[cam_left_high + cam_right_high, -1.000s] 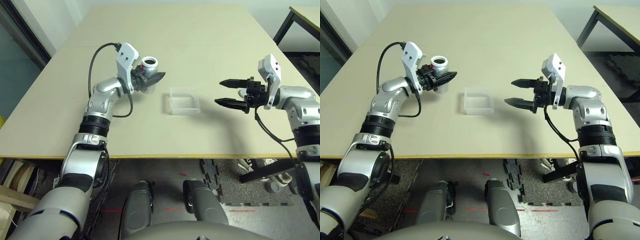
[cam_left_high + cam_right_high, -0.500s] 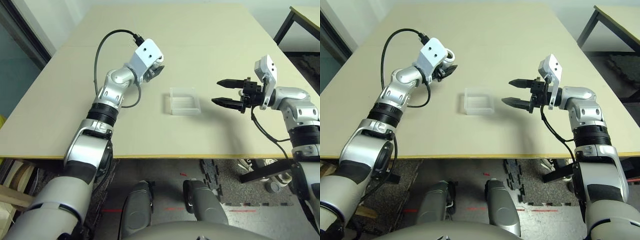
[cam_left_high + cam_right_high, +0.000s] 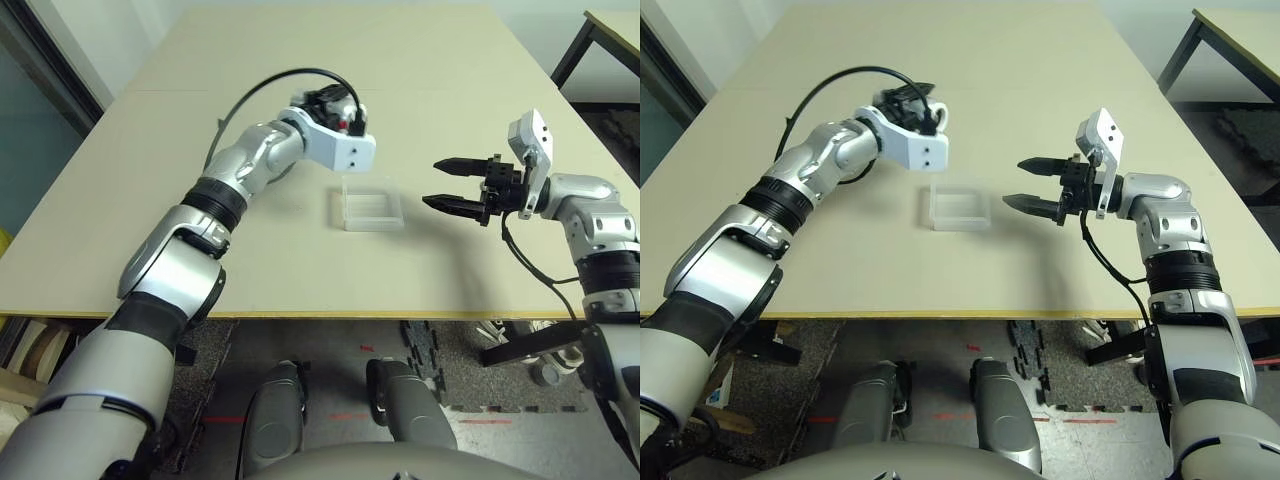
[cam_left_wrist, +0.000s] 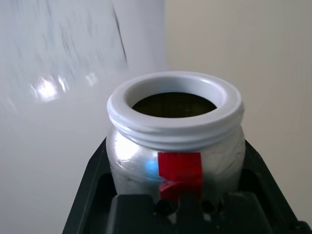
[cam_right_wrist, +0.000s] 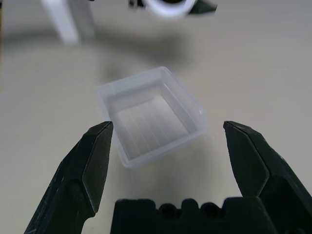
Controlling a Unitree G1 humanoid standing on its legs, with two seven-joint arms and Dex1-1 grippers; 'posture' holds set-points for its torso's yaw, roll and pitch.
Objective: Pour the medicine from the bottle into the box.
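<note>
- the small whitish cylindrical pill bottle with the red mark (image 4: 174, 141) is up in the air, cap off, mouth wide open. Looking down the neck in the left wrist view there's something dark brownish inside, pretty sure that's the medicine, but I can't make out a single pill.
- the left claw (image 3: 335, 108) is clenched on that bottle, black fingers hugging both sides of the body right below the threads.
- from the head camera the bottle sits at about 11 o'clock from the small shallow square box of clear plastic (image 3: 371, 203), near it but not over it yet. Box looks empty, nothing brownish in it that I can see.
- the box sits flat on the pale beige bench (image 3: 420, 70), roughly mid-bench, with nothing touching it.
- the right claw (image 3: 462, 187) hangs at 3 o'clock from the box, fingers spread wide and grasping nothing. It points at the box and in its own wrist view the box sits framed between its two black fingers (image 5: 92, 165), apart from both.
- step in hand, I'd say: carrying the open bottle across to the box, pour not started.
- next move imo: get the mouth right above the middle of the box, then tip the neck downward slowly. The pill is tiny and the box is shallow, so a fast dump could bounce it out onto the bench.
</note>
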